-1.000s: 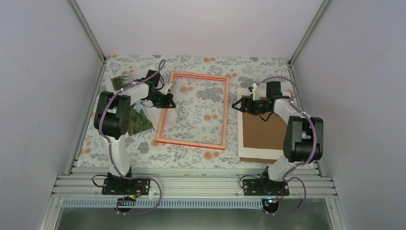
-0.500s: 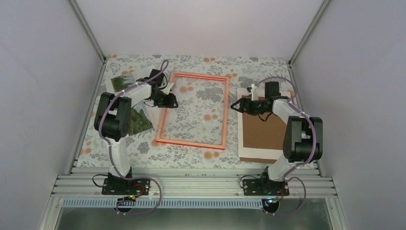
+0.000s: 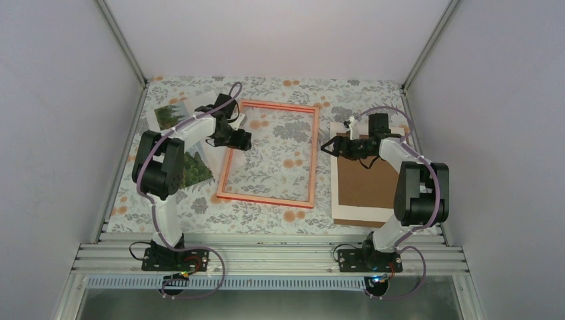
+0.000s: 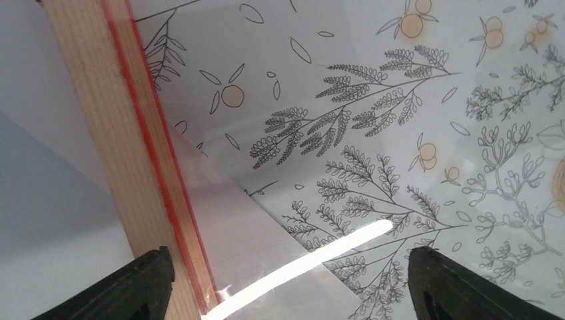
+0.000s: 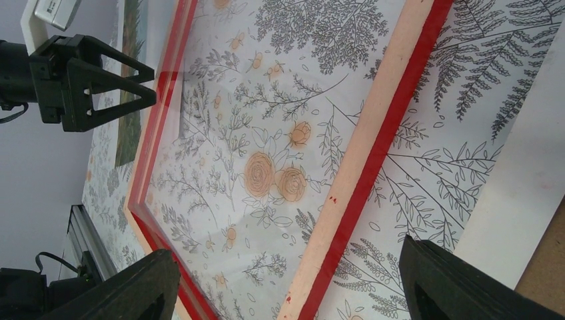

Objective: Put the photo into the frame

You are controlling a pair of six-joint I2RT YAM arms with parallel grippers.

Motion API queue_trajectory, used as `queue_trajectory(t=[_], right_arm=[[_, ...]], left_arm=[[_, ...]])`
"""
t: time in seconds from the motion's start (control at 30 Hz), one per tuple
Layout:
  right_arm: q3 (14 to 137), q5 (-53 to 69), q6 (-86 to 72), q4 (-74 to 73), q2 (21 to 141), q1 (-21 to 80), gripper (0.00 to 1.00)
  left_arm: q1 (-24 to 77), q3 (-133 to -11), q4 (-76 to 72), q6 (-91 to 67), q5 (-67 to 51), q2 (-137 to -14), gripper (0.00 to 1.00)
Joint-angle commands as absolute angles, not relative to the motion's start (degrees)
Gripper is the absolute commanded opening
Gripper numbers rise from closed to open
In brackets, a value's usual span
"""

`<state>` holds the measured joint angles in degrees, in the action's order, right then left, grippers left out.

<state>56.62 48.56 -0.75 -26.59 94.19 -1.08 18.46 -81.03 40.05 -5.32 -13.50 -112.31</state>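
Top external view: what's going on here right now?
Nothing is gripped. The left end effector hangs open over the left rail of the frame. The right end effector hovers open between it and the brown backing board. The frame lies flat, and the photo lies outside it, partly under the left arm.

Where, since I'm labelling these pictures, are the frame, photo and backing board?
frame (image 3: 266, 201), top view, near rail.
photo (image 3: 196, 168), top view, near corner with trees.
board (image 3: 363, 183), top view, brown middle.
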Motion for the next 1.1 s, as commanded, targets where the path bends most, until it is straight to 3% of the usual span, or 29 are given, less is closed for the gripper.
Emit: queue_trajectory(t=[0.0,0.13,0.2,0.6,1.07], right_arm=[[57.0,49.0,-0.7,-25.3,94.6,-0.4,0.82],[56.8,48.8,-0.6,-25.2,94.4,-0.4,0.83],[56.8,48.7,-0.5,-25.1,94.2,-0.4,0.83],[56.1,48.4,0.0,-24.7,93.3,0.9,0.83],[56.9,48.0,-0.3,-24.5,94.1,1.7,0.83]], left_arm=[[19.7,-82.7,41.8,-4.9,-9.6,-109.6,0.91],[20.5,-82.2,41.8,-3.7,-7.0,-108.4,0.94],[20.5,-81.4,41.2,-2.8,-5.4,-107.2,1.00],[18.2,-70.1,39.1,8.3,2.5,-97.6,1.00],[19.3,-64.1,35.1,7.3,6.0,-102.9,0.97]])
